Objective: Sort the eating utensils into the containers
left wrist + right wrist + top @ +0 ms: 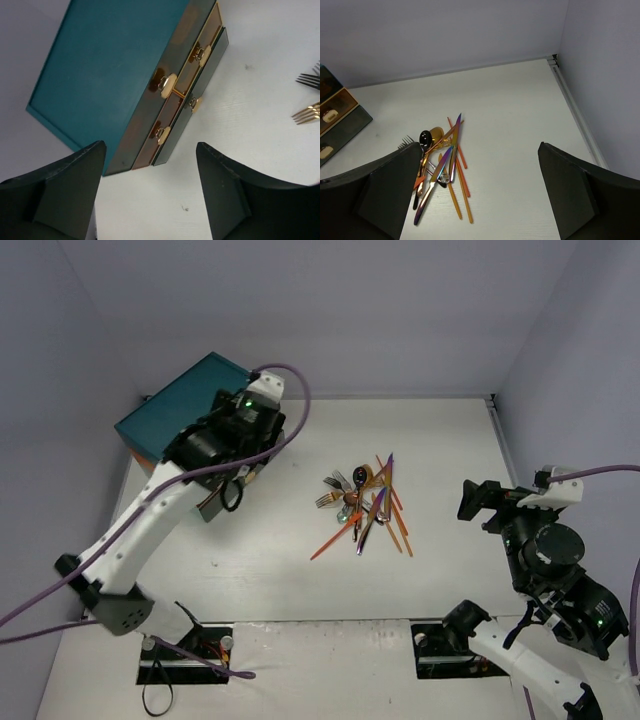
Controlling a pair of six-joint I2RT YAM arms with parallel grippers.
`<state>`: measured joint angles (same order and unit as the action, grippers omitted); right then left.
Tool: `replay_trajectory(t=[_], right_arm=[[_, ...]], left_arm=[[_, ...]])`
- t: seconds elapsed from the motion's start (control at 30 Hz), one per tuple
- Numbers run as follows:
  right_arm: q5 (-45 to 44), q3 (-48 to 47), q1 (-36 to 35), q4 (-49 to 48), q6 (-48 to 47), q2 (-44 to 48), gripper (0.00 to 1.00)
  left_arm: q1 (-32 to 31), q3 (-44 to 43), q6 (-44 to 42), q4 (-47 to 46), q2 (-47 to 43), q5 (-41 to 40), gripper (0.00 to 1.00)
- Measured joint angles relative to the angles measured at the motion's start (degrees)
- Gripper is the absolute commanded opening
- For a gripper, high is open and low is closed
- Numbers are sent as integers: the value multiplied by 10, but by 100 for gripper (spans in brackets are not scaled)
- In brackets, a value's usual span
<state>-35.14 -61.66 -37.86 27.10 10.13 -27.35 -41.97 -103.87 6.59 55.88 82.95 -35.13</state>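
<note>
The eating utensils [362,505] lie in one tangled pile at mid-table: forks, dark and coppery spoons, iridescent knives, orange and red chopsticks [460,190]. Three fork heads [306,112] show at the right edge of the left wrist view. The containers are the drawers of a teal chest [185,405] at the back left, with mirror-like fronts and pale knobs [168,82]. The lowest drawer front [200,95] juts slightly past the others. My left gripper [150,195] hangs open over bare table just in front of the drawers. My right gripper [480,200] stands open to the right of the pile, holding nothing.
Grey walls close in the table on three sides, with a rail [497,430] along the right edge. A purple cable [290,375] loops over the left arm above the chest. The chest's drawers [340,117] also show at the left edge of the right wrist view.
</note>
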Motion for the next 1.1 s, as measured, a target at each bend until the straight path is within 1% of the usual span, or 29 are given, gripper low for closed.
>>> replay_trajectory(t=[0.03, 0.1, 0.17, 0.3, 0.37, 0.5, 0.53, 0.6, 0.87, 1.1], right_arm=[[2, 1, 0, 0, 0, 0, 100], [5, 4, -1, 1, 0, 0, 100], [7, 5, -1, 1, 1, 0, 100], [7, 8, -1, 1, 2, 0, 100], [7, 11, -1, 1, 3, 1, 100], [6, 20, -1, 1, 7, 9, 100], [6, 23, -1, 1, 8, 13, 100], [6, 30, -1, 2, 11, 18, 100], [6, 40, -1, 2, 19, 30, 100], [6, 41, -1, 2, 19, 32, 100]], left_arm=[[-1, -9, -5, -3, 28, -7, 59], [-1, -23, -20, -5, 84, -26, 51], [-1, -37, -38, -5, 133, -51, 47], [-1, -56, -72, -8, 206, -117, 45], [-1, -58, -85, -9, 228, -146, 46], [1, -51, -97, -19, 258, -187, 46], [1, -40, -96, -27, 260, -192, 49], [3, -17, -95, -35, 262, -197, 51], [4, 50, -54, -71, 293, -207, 51], [4, 109, -31, -130, 313, -197, 51]])
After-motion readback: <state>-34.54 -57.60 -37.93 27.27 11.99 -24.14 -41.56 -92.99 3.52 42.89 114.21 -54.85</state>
